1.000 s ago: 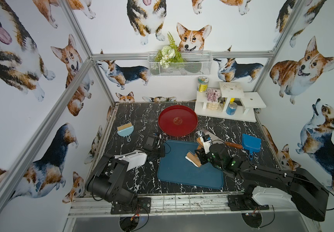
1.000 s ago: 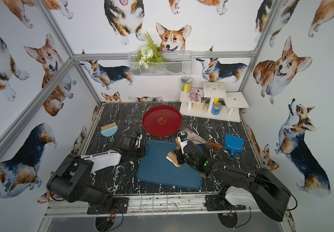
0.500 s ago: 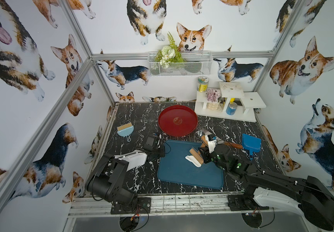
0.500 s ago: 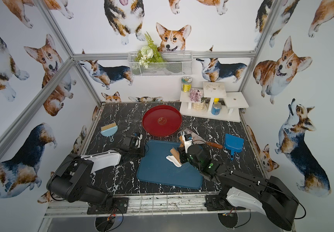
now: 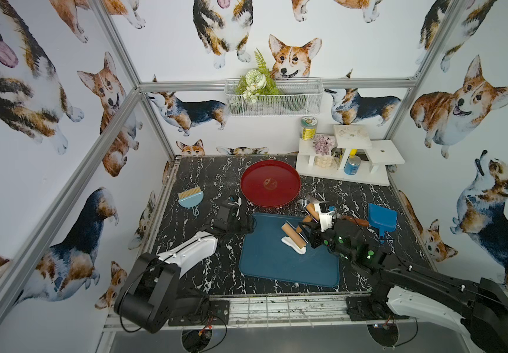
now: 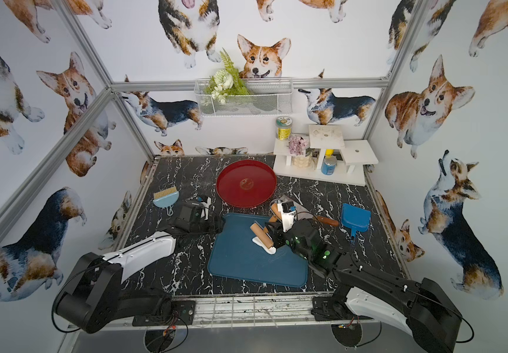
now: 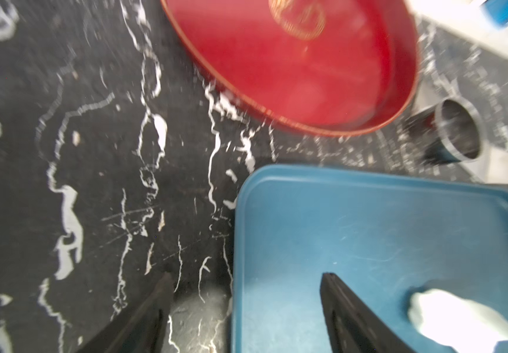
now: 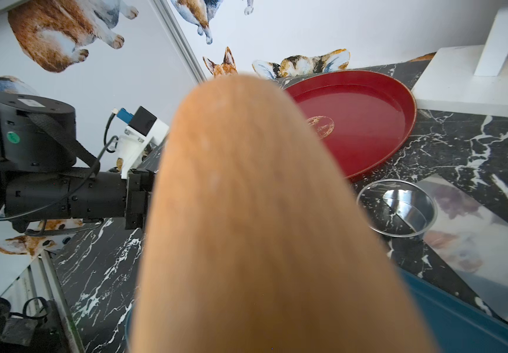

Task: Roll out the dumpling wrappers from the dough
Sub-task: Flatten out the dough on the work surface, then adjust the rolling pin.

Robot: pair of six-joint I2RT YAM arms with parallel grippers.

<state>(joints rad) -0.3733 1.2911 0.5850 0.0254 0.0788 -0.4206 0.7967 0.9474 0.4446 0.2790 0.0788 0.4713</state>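
The dough (image 5: 293,245) (image 6: 264,245) is a small white lump on the blue tray (image 5: 277,270) (image 6: 246,270), lying under a wooden rolling pin (image 5: 293,236) (image 6: 261,234). My right gripper (image 5: 306,233) (image 6: 274,233) is shut on the pin, which fills the right wrist view (image 8: 262,214) and hides the jaws there. My left gripper (image 7: 246,284) (image 5: 248,226) is open and empty, its jaws straddling the tray's left rim (image 7: 236,244). The dough (image 7: 454,318) lies beside one finger, apart from it. No dumpling wrappers are in view.
An empty red plate (image 5: 246,195) (image 7: 307,76) (image 8: 353,122) sits behind the tray. A metal ring cutter (image 5: 303,203) (image 7: 457,131) (image 8: 396,207), a wooden-handled scraper (image 5: 356,220) and a blue dustpan (image 5: 382,217) lie to the right. A brush (image 5: 190,197) is at the left, and white shelves (image 5: 338,159) are at the back right.
My left gripper has gone from shut to open at the tray's edge. The right arm has risen a little while the rolling pin stays over the dough.
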